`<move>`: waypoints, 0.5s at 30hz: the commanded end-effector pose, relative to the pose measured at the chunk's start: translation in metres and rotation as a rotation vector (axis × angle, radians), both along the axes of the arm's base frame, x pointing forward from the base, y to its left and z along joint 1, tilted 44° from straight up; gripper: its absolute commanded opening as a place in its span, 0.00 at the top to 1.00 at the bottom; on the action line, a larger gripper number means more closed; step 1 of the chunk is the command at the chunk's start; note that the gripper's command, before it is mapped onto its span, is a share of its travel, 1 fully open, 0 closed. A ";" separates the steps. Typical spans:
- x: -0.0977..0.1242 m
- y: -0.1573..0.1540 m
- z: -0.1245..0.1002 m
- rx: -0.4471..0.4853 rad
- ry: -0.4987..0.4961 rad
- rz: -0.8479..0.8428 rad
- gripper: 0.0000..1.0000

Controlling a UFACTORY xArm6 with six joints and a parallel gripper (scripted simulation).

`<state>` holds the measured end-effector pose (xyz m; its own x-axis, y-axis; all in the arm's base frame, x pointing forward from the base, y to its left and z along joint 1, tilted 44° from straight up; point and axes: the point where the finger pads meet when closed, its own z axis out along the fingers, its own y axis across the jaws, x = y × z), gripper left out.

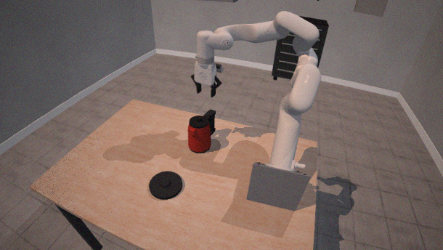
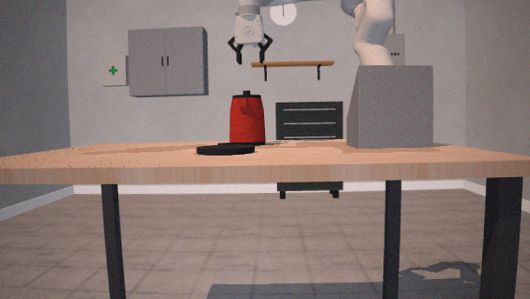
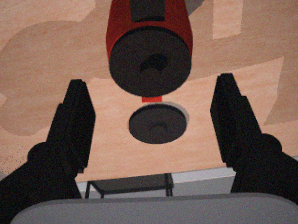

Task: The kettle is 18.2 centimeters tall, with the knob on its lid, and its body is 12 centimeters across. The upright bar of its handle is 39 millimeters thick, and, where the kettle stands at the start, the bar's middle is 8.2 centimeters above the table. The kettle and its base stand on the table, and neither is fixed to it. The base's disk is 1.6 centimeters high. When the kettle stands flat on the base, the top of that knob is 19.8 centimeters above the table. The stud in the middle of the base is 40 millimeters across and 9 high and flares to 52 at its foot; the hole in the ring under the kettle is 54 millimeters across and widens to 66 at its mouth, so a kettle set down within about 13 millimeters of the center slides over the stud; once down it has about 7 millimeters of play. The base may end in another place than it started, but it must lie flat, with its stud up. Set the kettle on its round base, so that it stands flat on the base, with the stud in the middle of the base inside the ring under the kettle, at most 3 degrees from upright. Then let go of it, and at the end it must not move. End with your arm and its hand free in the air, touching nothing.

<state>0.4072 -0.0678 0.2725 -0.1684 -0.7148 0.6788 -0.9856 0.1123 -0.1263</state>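
The red kettle (image 1: 199, 137) (image 2: 247, 122) (image 3: 127, 10) with a black lid and a black handle (image 1: 210, 120) stands upright on the wooden table (image 1: 91, 160) (image 2: 304, 162). Its round black base (image 1: 165, 184) (image 2: 225, 149) (image 3: 157, 124) lies flat on the table nearer the front edge, apart from the kettle. My gripper (image 1: 205, 89) (image 2: 250, 56) (image 3: 151, 94) is open and empty. It hangs well above the kettle, fingers pointing down.
The arm's grey mount block (image 1: 277, 187) (image 2: 391, 106) stands on the right side of the table. A black drawer unit (image 1: 287, 58) (image 2: 309, 121) stands by the back wall. A wall shelf (image 2: 293, 63) and a grey cabinet (image 2: 167, 61) hang behind.
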 end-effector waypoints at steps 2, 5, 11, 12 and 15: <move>0.001 0.001 0.001 0.001 -0.003 0.001 0.19; 0.001 0.000 0.000 0.001 -0.003 0.001 0.19; 0.001 -0.006 -0.006 0.001 -0.003 0.001 0.19; 0.001 -0.008 -0.008 0.001 -0.003 0.001 0.19; 0.001 -0.015 -0.015 0.001 -0.003 0.001 0.19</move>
<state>0.4073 -0.0753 0.2646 -0.1684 -0.7148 0.6787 -0.9856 0.1123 -0.1263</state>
